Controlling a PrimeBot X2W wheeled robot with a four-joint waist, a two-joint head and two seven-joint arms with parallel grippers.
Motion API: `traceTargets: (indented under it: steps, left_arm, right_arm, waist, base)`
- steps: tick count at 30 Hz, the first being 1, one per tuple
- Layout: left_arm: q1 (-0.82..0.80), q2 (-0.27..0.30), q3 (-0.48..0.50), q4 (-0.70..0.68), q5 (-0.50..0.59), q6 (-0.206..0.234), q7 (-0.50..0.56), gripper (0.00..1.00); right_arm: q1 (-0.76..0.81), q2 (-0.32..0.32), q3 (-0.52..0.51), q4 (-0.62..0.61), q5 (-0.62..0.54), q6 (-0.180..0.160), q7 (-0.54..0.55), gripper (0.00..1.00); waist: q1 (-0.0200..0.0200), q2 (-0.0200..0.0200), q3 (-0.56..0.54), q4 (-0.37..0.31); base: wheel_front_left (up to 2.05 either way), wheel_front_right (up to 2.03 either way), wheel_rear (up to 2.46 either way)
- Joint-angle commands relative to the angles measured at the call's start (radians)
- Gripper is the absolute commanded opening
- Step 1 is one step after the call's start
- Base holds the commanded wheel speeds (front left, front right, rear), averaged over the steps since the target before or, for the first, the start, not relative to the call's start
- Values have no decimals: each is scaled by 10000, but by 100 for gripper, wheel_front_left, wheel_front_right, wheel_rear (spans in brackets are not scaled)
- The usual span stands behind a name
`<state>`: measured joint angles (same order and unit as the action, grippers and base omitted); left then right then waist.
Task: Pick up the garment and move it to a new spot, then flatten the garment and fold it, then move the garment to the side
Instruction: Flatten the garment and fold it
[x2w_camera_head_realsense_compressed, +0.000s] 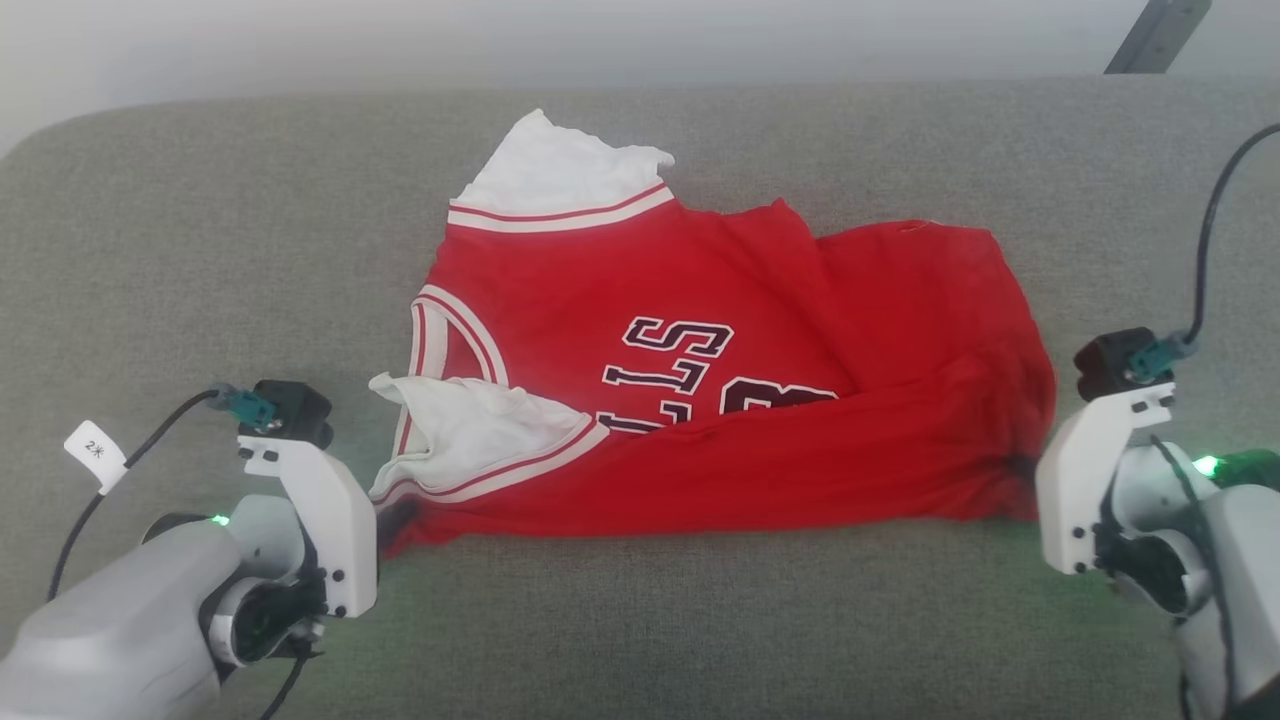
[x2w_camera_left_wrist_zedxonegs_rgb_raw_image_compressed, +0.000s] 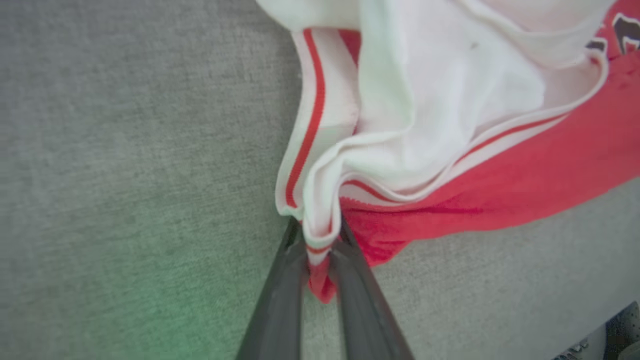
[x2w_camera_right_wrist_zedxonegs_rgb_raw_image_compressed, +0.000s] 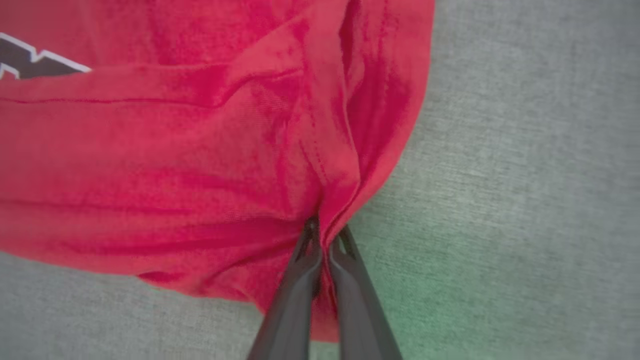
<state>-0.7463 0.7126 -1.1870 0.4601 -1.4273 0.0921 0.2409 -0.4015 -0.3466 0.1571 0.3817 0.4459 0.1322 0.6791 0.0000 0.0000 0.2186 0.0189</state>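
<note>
The garment (x2w_camera_head_realsense_compressed: 760, 300) lay on the grey cushion (x2w_camera_head_realsense_compressed: 700, 620), long axis running left to right, collar and white sleeves toward the robot's left, hem toward its right. The left gripper (x2w_camera_left_wrist_zedxonegs_rgb_raw_image_compressed: 320, 250) was clamped on its near sleeve-side corner, the right gripper (x2w_camera_right_wrist_zedxonegs_rgb_raw_image_compressed: 324, 240) pinched its near hem corner

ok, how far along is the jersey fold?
Done: the jersey lies spread on the grey upholstered surface, its near edge already lapped over the lettering. In hand: left gripper and right gripper are pinched shut on its two near corners. Left: finishing the fold, which looks loose, and moving it aside.
</note>
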Motion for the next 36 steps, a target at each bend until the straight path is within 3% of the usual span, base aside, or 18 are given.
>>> traceTargets:
  steps: [1, 5, 17, 23, 24, 26, 27, 28, 29, 36]
  left_arm:
    - [250, 260, -79, -82, -81, 227, 180, 0]
    - [406, 589, -92, -698, -188, 536, 375, 0]
    - [1553, 1943, -232, -3771, -509, 2255, 506, 0]
    - [2113, 2070, -278, -4380, -722, 2576, 319, 0]
    - [2160, 2032, -315, -4357, -677, 2541, 293, 7]
    - [2225, 1914, -368, -4201, -578, 2477, 233, 36]
    - [2230, 1846, -388, -4102, -530, 2413, 230, 59]
    - [2230, 1766, -405, -3998, -477, 2370, 230, 90]
    - [2227, 1695, -423, -3882, -446, 2309, 223, 100]
    - [1879, 1874, -452, -3829, -189, 2321, 478, 100]
  right_arm:
    - [214, -194, 35, -96, 67, -29, 123, 0]
    - [443, -447, 142, -482, 268, -27, 384, 0]
    - [2149, -1459, 121, -2362, 1208, -28, 1581, 0]
    - [2906, -1431, -122, -2706, 1314, -28, 1798, 0]
    - [2958, -1379, -159, -2669, 1258, -28, 1722, 0]
    - [3021, -1285, -158, -2531, 1115, -28, 1624, 0]
    - [3038, -1241, -134, -2469, 1041, -28, 1568, 20]
    - [3036, -1184, -119, -2392, 976, -28, 1507, 46]
    - [3026, -1133, -91, -2314, 914, -28, 1437, 99]
    - [2977, -1007, 6, -2357, 1035, -26, 1242, 100]
  waist:
    - [0, 0, -53, 6]
    - [0, 0, -144, 15]
    - [0, 0, -353, 23]
    - [0, 0, -383, -34]
    - [0, 0, -394, -48]
    - [0, 0, -430, -72]
    - [0, 0, -443, -82]
    - [0, 0, -459, -95]
    - [0, 0, -484, -106]
    - [0, 0, -744, -232]
  base:
    - [0, 0, 0]
    - [0, 0, 0]
    - [0, 0, 0]
    - [0, 0, 0]
    - [0, 0, 0]
    - [0, 0, 0]
    - [0, 0, 0]
    - [0, 0, 0]
    - [0, 0, 0]
    - [0, 0, 0]
